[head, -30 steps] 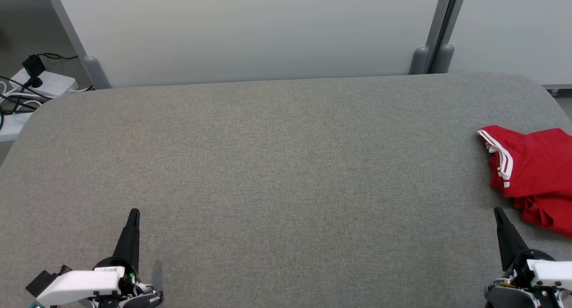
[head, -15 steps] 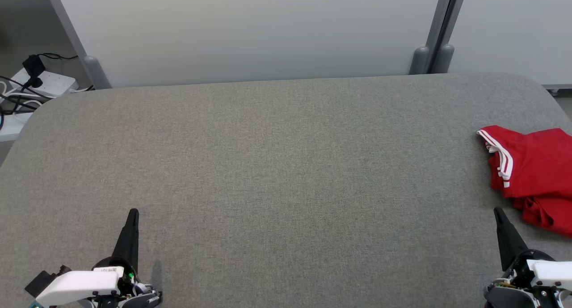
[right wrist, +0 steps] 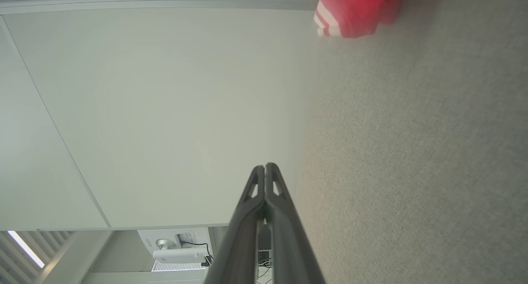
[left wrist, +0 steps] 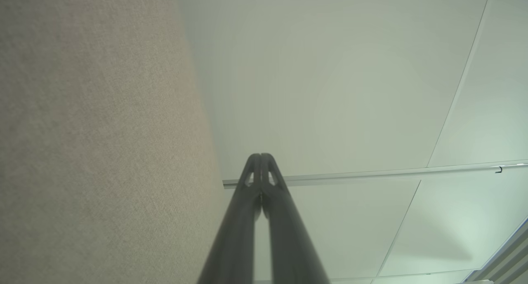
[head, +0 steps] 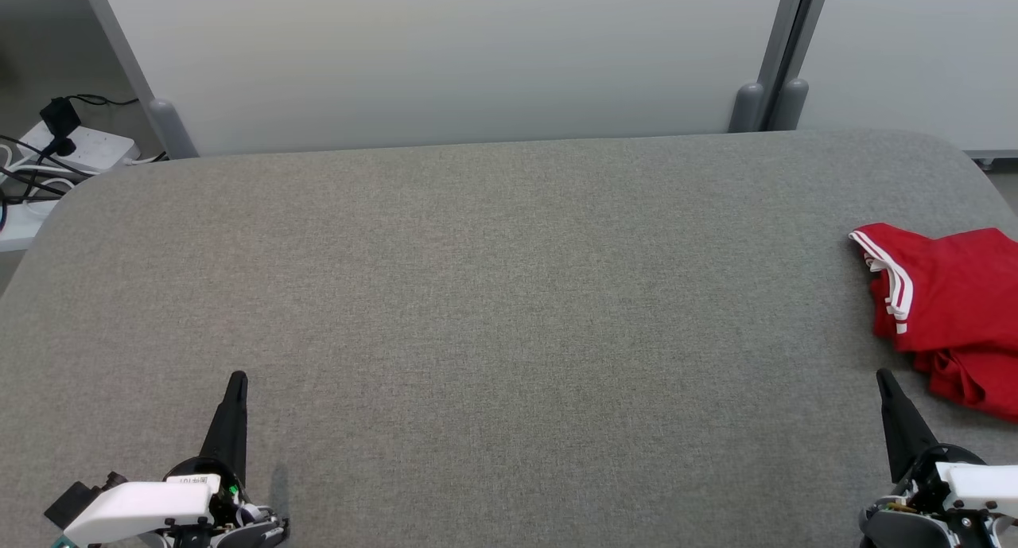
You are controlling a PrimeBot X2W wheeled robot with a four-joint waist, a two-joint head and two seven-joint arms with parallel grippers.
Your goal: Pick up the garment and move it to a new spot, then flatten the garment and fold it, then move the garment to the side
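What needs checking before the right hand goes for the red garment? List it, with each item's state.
1. Garment on the table: ok.
2. Garment flat: not ok, bunched.
3. Right hand open to grasp: not ok, shut.
4. Left hand empty: ok, shut on nothing.
5. Bare table between right hand and garment: ok.
6. Garment's full extent: cannot tell, cut off by the head view's edge.
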